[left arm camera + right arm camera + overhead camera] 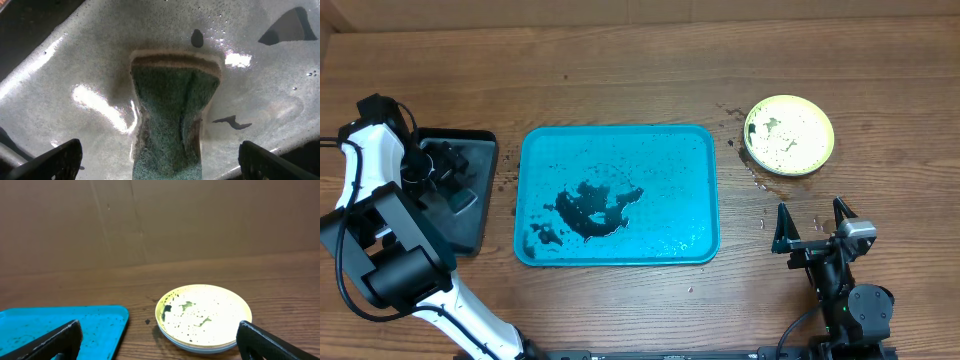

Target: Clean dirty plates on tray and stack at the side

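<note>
The turquoise tray [617, 195] lies mid-table, holding only black smears and specks; its corner shows in the right wrist view [60, 325]. The plates [789, 134] stand stacked on the table to the tray's far right, yellow-green one on top, still speckled black; a paler rim shows beneath in the right wrist view [204, 316]. My right gripper [812, 226] is open and empty, in front of the stack. My left gripper [442, 166] is open over the small black tray, its fingers either side of a green sponge [170, 120] lying on the wet grey inside.
The small black tray with grey inside [460, 195] sits left of the turquoise tray. Black specks and wet drops dot the wood between the turquoise tray and the plate stack [745, 165]. A brown wall stands behind the table.
</note>
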Available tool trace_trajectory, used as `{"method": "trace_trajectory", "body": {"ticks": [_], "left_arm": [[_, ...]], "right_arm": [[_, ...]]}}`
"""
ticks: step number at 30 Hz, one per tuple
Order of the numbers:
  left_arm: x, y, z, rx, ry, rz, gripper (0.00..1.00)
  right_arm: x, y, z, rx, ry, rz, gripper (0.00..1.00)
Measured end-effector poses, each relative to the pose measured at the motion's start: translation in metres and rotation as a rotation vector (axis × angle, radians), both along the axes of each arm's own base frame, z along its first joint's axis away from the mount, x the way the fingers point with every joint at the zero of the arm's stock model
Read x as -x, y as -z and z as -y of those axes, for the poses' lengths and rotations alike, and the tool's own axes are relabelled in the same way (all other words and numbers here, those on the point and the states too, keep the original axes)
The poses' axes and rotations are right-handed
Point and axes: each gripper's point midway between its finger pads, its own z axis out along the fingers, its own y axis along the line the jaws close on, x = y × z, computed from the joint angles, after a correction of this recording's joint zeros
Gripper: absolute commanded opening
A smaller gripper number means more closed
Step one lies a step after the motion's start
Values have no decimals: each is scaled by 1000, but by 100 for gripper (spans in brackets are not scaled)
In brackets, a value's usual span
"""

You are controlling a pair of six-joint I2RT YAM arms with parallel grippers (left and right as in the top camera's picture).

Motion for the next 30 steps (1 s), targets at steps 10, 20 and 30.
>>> {"method": "trace_trajectory", "body": {"ticks": [10, 20, 30], "left_arm": [[0, -4, 0, -4, 0, 7, 100], [-1, -109, -1, -133, 1, 236, 100], [11, -155, 79, -195, 265, 545, 100]], "right_arm": [[0, 0, 0, 0, 0, 0, 100], [0, 0, 0, 0, 0, 0, 100], [0, 0, 0, 0, 0, 0, 100]]}}
